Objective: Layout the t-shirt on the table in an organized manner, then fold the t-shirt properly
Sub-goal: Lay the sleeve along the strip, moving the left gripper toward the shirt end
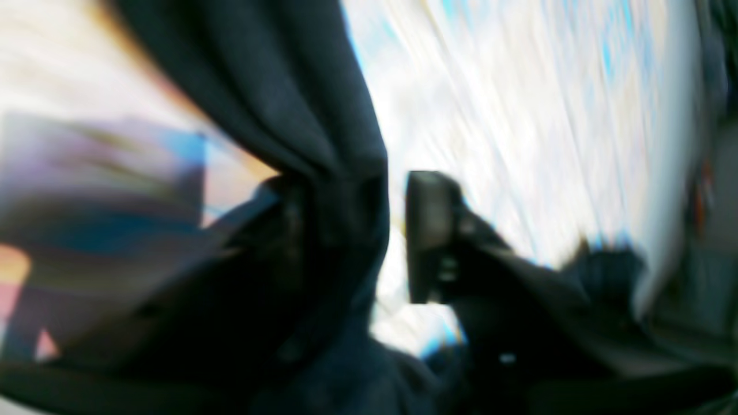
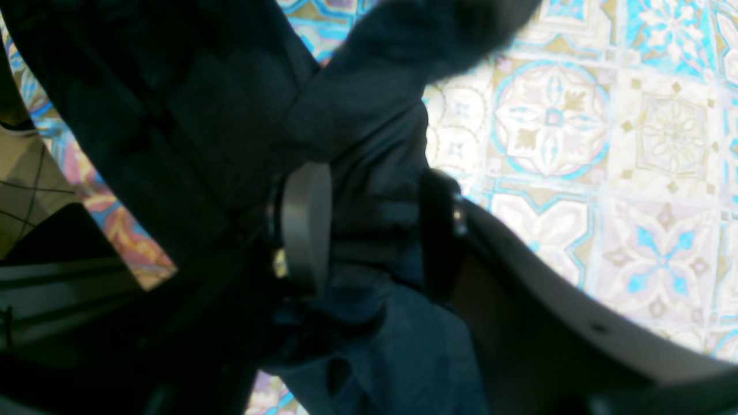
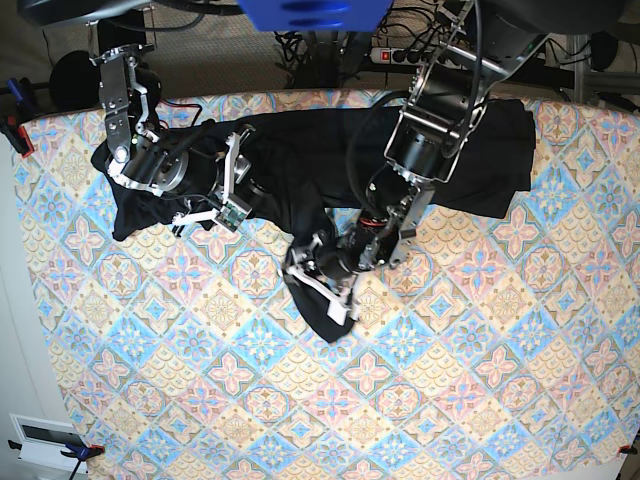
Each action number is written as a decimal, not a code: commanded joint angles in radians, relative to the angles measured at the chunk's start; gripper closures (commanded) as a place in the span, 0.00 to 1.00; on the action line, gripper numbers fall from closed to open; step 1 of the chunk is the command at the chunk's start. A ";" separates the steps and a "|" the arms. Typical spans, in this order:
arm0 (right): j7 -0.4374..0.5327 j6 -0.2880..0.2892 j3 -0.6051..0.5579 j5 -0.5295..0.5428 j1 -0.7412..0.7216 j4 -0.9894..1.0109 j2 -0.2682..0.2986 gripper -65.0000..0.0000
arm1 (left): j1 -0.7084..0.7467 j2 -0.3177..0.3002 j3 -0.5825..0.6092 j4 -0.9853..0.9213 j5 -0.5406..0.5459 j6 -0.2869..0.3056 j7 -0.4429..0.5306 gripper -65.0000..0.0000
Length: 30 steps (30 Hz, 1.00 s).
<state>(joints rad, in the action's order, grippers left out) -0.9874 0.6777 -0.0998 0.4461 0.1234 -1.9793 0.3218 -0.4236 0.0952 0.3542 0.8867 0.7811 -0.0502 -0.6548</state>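
Overhead view, from the left edge of the frame. I saw the table (image 3: 120, 400), covered in a cloth of pastel diamond tiles, with the black t-shirt (image 3: 300, 160) spread loosely along its far side, creased and not yet squared. At the left of that view, my right gripper (image 3: 235, 190) was over the garment's left portion. The right wrist camera showed its two pads (image 2: 305, 227) part open, with black fabric (image 2: 375, 190) beyond them. Toward the middle, a tongue of the shirt trailed down toward the table's centre, and my left gripper (image 3: 325, 275) stood over it. In the blurred left wrist view, one finger (image 1: 426, 230) was bare, with cloth (image 1: 323, 173) hanging against the other; I could not tell whether it gripped.
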 commanded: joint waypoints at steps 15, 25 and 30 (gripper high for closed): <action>0.023 0.000 0.008 0.013 -0.012 -0.018 0.009 0.63 | 0.104 -0.127 -0.137 0.338 -0.013 0.025 0.042 1.00; 0.023 0.000 0.008 0.013 -0.012 -0.016 0.009 0.63 | 0.343 -0.279 -0.140 0.650 -0.012 0.023 0.042 1.00; 0.023 0.000 0.008 0.013 -0.012 -0.015 0.009 0.63 | 0.487 -0.346 -0.209 0.825 -0.012 0.023 0.042 1.00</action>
<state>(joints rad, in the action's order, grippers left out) -0.9874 0.6773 -0.0959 0.4461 0.1230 -1.9793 0.3210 0.0830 -0.2462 0.1513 1.6905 0.7593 -0.0364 -0.6338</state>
